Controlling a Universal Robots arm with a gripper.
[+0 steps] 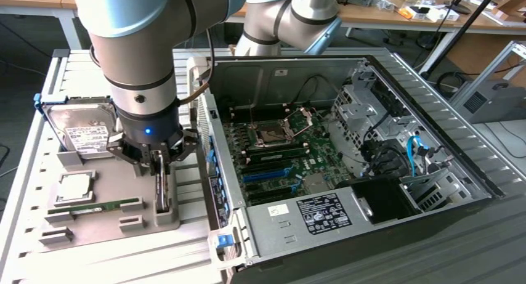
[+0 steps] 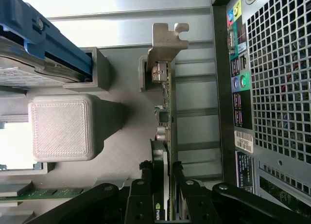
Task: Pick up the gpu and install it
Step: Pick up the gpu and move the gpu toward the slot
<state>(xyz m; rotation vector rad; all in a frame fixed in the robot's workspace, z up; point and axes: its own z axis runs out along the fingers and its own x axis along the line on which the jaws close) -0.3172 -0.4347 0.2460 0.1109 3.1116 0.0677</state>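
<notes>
- Gpu point(image 1: 162, 194): thin flat card, seen edge-on in the wrist view point(image 2: 168, 122), dark on one face, green-brown board edge on the other.
- Silver bracket point(image 2: 163, 44) at the far end, with a hooked tab at its tip.
- Standing upright on its long edge in a slot of the grey holder point(image 1: 123, 225) on the worktop point(image 1: 24, 191), just beside the open computer case point(image 1: 271, 222).
- Gripper point(image 1: 157, 164) down over the card's top edge, at the end away from the bracket.
- Fingers point(image 2: 146, 195) one against each face, closed on the gpu as far as the wrist view shows.
- On the exterior view's right: the case's rear panel point(image 2: 277, 88) running alongside the card, near but apart, with a narrow strip of worktop between.
- On the exterior view's left: a square grey block point(image 2: 60, 127) of the holder, apart from the card, with bare holder floor between.
- Farther to that side: hard drive point(image 1: 82, 133) upright in its own slot and memory stick point(image 1: 103, 207) standing on its long edge, both well apart from the card.
- Open room above the card except for the arm itself.
</notes>
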